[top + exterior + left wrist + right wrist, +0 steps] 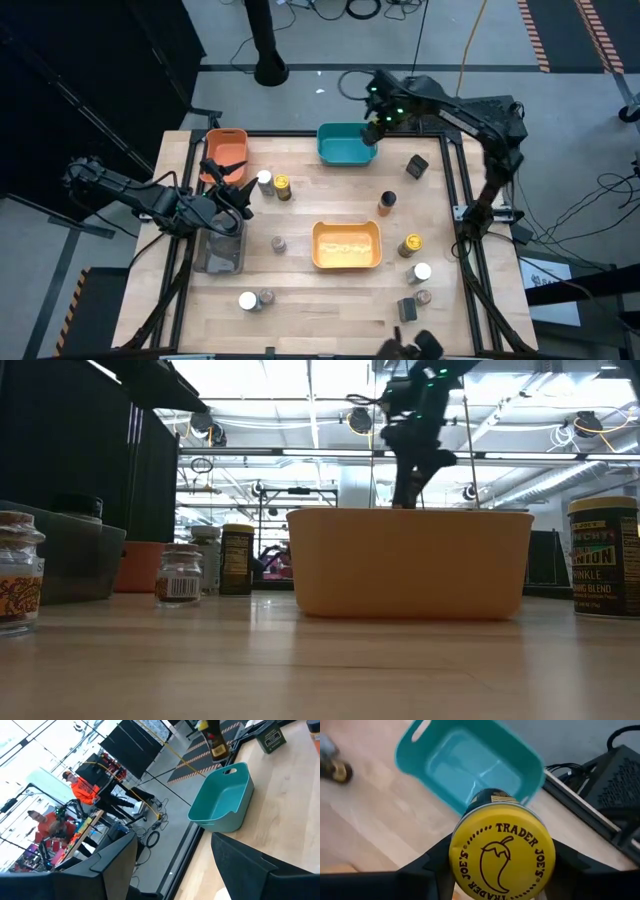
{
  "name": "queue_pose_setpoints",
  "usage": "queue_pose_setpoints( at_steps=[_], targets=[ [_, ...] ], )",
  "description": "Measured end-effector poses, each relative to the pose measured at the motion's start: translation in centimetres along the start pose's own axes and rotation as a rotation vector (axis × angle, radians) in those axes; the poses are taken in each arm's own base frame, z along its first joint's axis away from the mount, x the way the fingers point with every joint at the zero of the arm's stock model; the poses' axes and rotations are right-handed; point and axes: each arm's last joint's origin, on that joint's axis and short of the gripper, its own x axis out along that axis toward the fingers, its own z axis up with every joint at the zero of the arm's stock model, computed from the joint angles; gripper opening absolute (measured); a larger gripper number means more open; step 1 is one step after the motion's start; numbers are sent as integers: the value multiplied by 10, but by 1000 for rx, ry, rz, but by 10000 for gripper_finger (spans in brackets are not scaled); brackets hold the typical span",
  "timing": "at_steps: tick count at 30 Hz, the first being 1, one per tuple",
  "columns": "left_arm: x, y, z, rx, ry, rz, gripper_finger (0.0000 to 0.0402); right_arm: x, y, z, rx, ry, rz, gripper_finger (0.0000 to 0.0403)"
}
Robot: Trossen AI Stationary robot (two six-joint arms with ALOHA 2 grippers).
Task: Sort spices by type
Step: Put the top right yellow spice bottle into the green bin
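Held jar (492,827) lid yellow with black chili print; bins teal (345,145), orange (226,149), yellow (346,246), grey (220,252).

Your low view is backlit: bright ceiling lights (300,380) wash out the room, leaving the yellow bin (408,563) in soft shade. Your right wrist picture blurs the teal bin (470,762); overhead light falls even, with faint shadows

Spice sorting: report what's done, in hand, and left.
Done: nothing visibly sorted; teal bin and yellow bin look empty. In hand: right gripper holds a yellow-lidded jar above the teal bin. Left: jars scattered on the table; left gripper open near the orange bin.
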Motion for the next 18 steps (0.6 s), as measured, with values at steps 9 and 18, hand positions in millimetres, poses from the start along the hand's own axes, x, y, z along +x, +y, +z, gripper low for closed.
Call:
queue_pose_setpoints(
  at_steps=[9, 18],
  targets=[
    [4, 2, 0, 11, 12, 20, 263, 30, 11, 34, -263, 141, -8, 203],
    [4, 3, 0, 11, 15, 21, 263, 69, 11, 44, -485, 201, 9, 204]
  ],
)
